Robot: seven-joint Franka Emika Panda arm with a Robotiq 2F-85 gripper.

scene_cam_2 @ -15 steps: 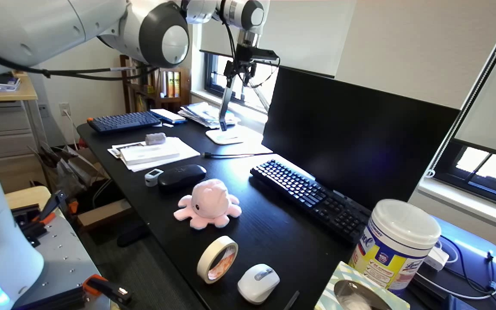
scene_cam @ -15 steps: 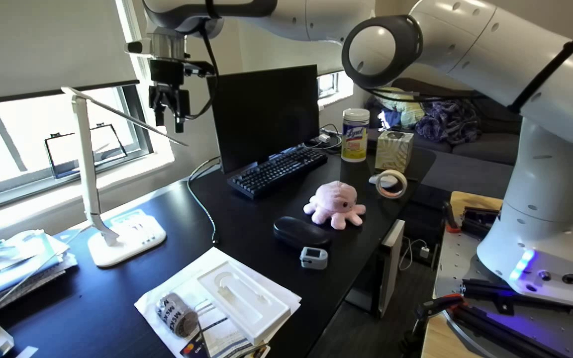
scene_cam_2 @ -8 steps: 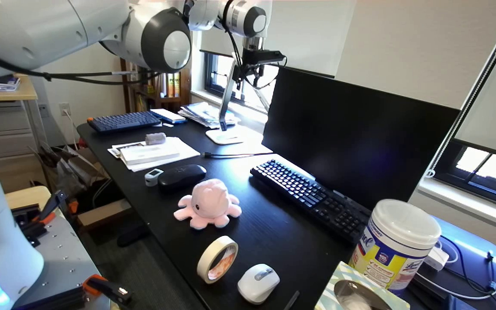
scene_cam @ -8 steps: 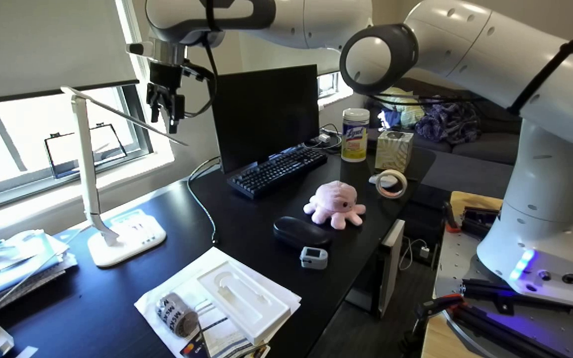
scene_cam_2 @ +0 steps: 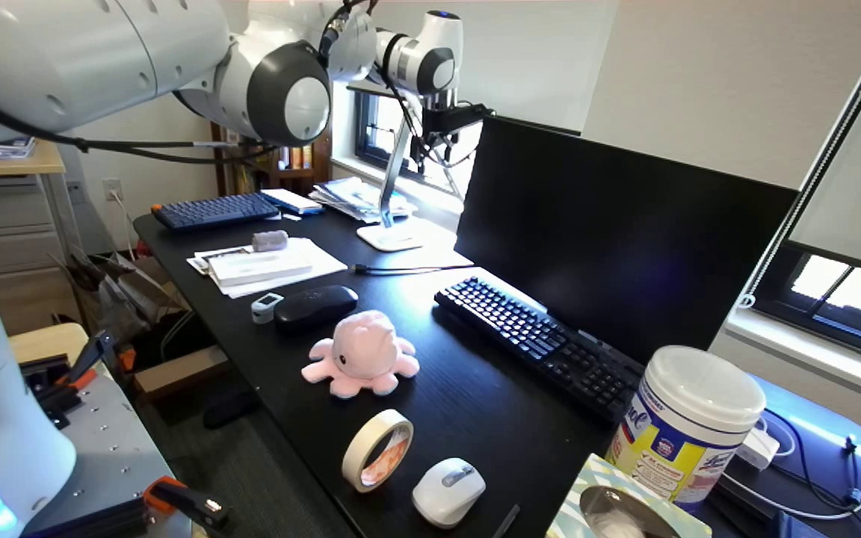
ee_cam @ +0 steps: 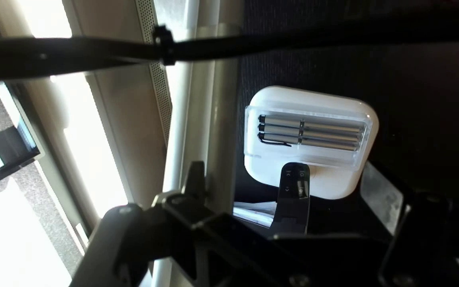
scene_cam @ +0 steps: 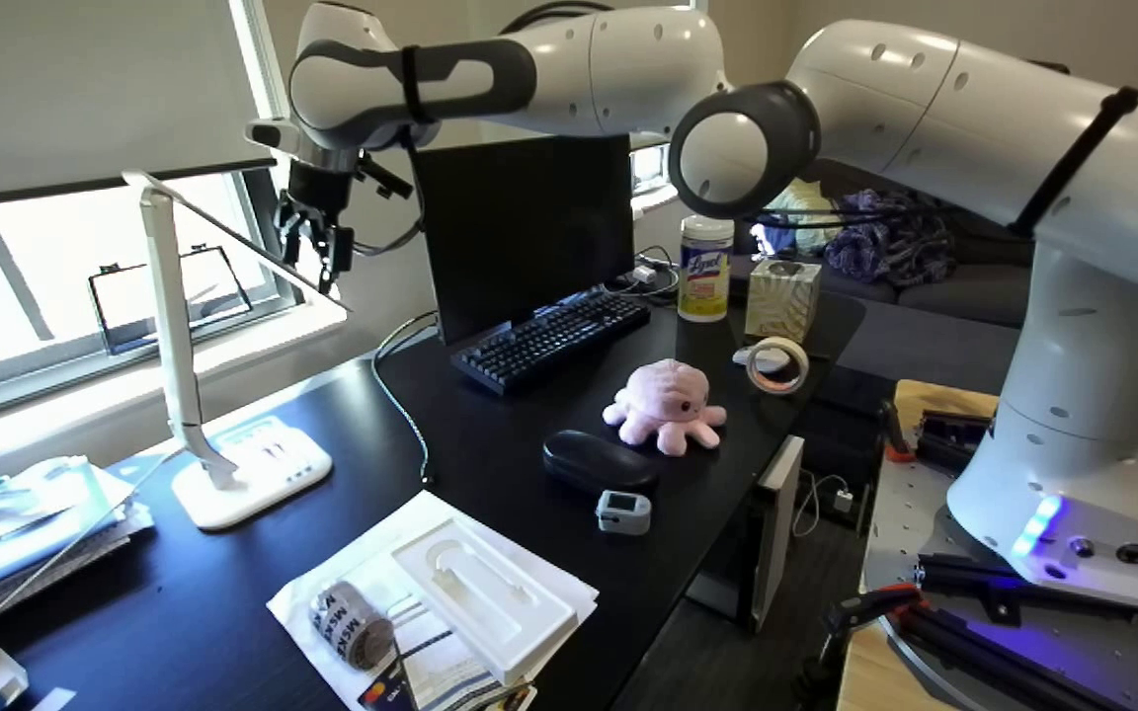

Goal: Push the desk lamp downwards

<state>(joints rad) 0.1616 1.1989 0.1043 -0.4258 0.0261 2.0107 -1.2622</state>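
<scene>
Papers lie stacked at the left end of the black desk, and just to their right we find the desk lamp, in front of the window. Its stem stands nearly upright on a white base — where, in the wrist view, we see three pens side by side in a clear tray — and its long head slopes down to the right. By the lower end of that head hangs the gripper, its fingers spread wide; in the wrist view one finger overlaps the head, but we cannot tell whether the two touch. Nearer us, white sheets bear a grey printed roll and a shallow white tray. Farther off, the monitor stands dark behind a black keyboard. Then come a dark rounded case, a small white device just on its near side, and a pink plush octopus. Beyond them, at the desk's far right, are a Lysol tub, a tissue box beside it, and a tape roll on edge near a white mouse. Right of the desk, the robot's pale base stands on a metal plate.
</scene>
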